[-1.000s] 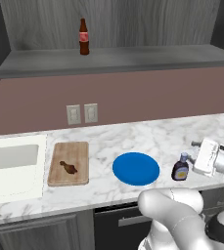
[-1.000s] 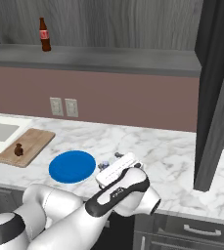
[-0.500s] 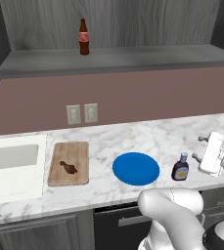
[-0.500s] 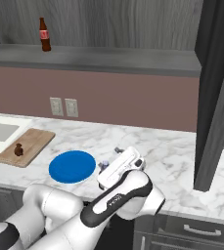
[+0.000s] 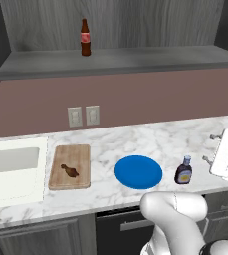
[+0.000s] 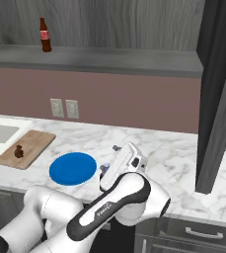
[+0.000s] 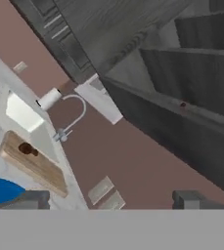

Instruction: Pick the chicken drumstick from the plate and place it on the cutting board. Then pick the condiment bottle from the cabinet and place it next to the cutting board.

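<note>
The white marble surface ran below a mauve wall and a long grey wood-grain cabinet shelf, where a slim red-labelled bottle stood. The chicken drumstick lay on the grainy wooden cutting board, beside the white sink. The round blue plate sat bare. The squat condiment bottle stood right of it. The gripper hovered near, jaws wide, holding nothing.

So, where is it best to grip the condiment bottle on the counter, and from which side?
The condiment bottle stands upright right of the plate. Probably grip the narrow neck under the cap, coming from above: the body is wide and rounded.
</note>
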